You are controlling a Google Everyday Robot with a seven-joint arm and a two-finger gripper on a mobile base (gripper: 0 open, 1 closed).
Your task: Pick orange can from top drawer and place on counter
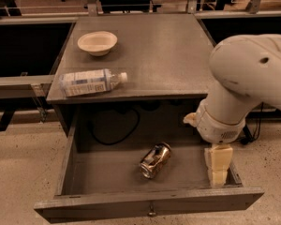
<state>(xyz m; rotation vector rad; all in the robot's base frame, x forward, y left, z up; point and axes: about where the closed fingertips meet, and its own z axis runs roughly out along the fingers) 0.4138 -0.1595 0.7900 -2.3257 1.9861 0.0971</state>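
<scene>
Barely begun: orange can (155, 160) lies free mid top drawer (150, 203); gripper (218, 165) at drawer's right end, empty, whether open or closed unclear; counter (168, 55) placement remains.

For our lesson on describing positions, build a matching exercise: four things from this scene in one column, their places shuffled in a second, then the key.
1 orange can
2 plastic bottle
3 bowl
4 gripper

A upright, back left of the counter
B on its side in the open top drawer
C at the drawer's right end, apart from the can
D on its side, counter's front left

Pairs: 1-B, 2-D, 3-A, 4-C
</scene>
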